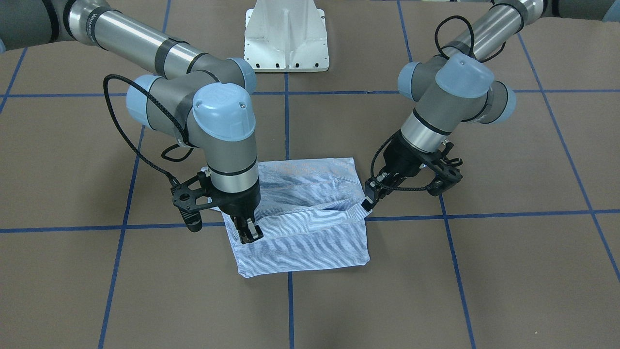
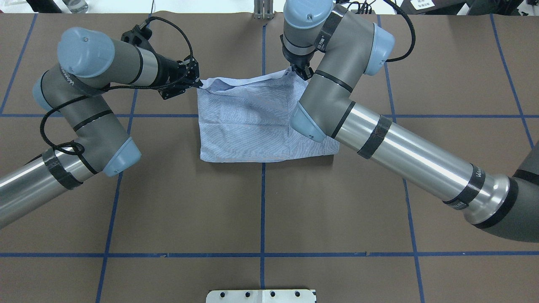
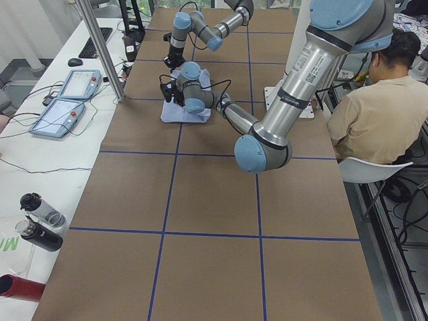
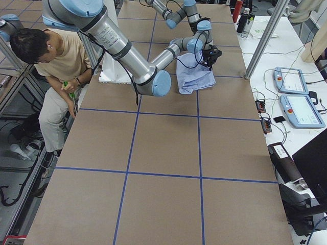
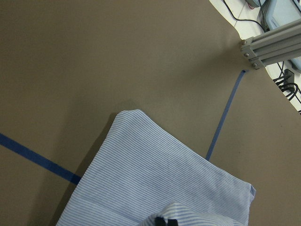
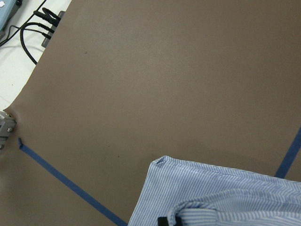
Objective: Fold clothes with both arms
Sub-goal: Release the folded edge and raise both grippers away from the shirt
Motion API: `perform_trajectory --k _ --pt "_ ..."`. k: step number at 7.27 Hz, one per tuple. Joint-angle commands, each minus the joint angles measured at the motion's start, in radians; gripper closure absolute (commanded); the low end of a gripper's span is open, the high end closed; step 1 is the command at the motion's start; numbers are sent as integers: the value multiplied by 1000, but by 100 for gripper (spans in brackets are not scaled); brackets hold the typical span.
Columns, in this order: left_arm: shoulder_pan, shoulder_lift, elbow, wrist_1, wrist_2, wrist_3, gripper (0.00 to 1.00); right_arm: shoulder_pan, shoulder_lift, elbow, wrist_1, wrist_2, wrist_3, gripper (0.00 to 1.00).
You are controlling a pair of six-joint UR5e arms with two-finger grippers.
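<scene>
Gripping a lifted edge of the shirt [image 1: 305, 242], your left end effector [image 1: 367, 203] and right end effector [image 1: 251, 235] are clamped on cloth, apparently mid-fold; next, carry both across in step.

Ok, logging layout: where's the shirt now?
In the overhead view the shirt lies folded across the centre tape line, with the left gripper and right gripper at its far corners.

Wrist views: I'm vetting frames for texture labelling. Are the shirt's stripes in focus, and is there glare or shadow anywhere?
Left wrist view: the shirt shows crisp stripes, its fold nearest the lens soft, a faint shadow on the table beside it. Right wrist view: likewise sharp stripes, blurred nearest fold. Overhead view: glare streaks along the silver tube of the right arm.
</scene>
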Motion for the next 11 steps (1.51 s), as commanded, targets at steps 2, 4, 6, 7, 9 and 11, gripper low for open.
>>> perform_trajectory --k 2,4,6,7,9,11 --pt "-20 -40 165 -117 5 41 97 3 25 -148 162 8 -39 85" --pt "-51 -109 304 -182 26 68 53 10 71 -259 254 25 -69 18" --pt "-67 -117 314 -188 26 84 42 47 102 -287 253 81 -96 0" --pt "-86 -122 311 -188 20 86 42 59 102 -284 252 98 -96 0" --pt "-118 -101 250 -185 -68 89 42 75 90 -244 244 121 -102 0" --pt "-125 -36 133 -179 -141 91 61 81 1 -114 238 151 -100 0"
